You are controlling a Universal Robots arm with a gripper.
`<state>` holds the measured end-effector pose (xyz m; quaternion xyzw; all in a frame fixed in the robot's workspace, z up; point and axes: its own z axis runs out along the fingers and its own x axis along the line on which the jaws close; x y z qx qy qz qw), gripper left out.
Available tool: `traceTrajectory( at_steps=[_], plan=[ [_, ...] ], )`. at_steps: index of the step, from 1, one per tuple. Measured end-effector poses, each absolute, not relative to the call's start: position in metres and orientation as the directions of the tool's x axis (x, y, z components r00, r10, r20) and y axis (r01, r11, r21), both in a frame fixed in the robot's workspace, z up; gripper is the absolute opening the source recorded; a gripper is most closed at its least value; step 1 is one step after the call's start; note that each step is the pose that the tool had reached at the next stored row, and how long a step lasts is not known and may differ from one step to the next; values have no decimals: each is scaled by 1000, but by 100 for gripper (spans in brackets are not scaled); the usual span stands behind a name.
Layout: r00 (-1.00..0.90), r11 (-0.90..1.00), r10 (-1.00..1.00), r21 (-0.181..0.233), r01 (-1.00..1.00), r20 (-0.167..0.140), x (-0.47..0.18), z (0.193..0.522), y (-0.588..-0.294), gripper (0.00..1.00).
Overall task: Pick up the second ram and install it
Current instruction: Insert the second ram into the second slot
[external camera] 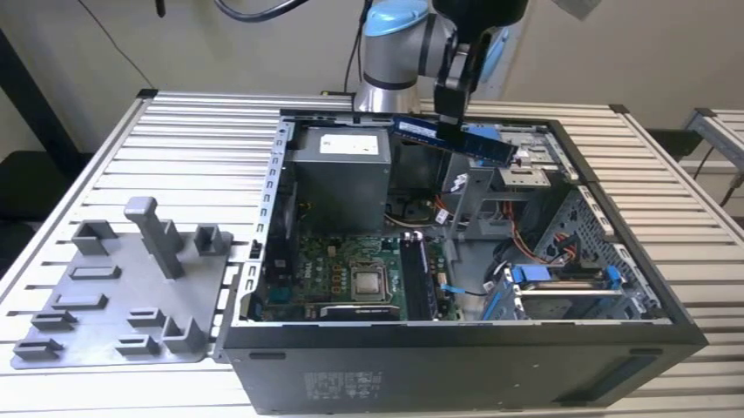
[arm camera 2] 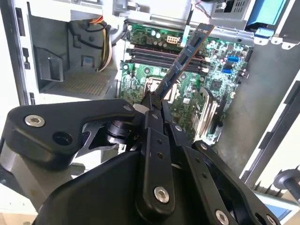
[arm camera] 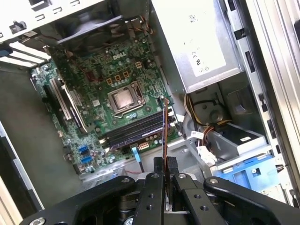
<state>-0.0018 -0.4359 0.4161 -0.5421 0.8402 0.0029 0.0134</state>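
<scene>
1. The tool is clamped tight on the second ram and holds it up in the air over the open computer case. The stick isn't touching anything inside.
2. The exterior view gives you the flat side of it: a long blue-black strip, a bit tilted, with the end toward the exterior view's right sitting lower. It hangs above the gap between the power supply and the drive cage. Here you also get the grey fixture plate, lying on the slatted worktop to the exterior view's left of the case.
3. In the second wrist view the ram sticks out at a slant from between the black fingers, with its chip side partly showing. Behind it is the green motherboard and the dark memory slots.
4. In the first wrist view the ram is dead edge-on, just a thin line pinched between the fingers. This view shows the CPU socket nicely, the slots just beside it, and a blue caddy off to the side.
</scene>
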Motion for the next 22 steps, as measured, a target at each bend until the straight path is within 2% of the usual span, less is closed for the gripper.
traceTrajectory(
  at_steps=[22],
  plan=[
    [-590,591,-807,-10,-807,-26,-2,415,-436,14]
  ],
)
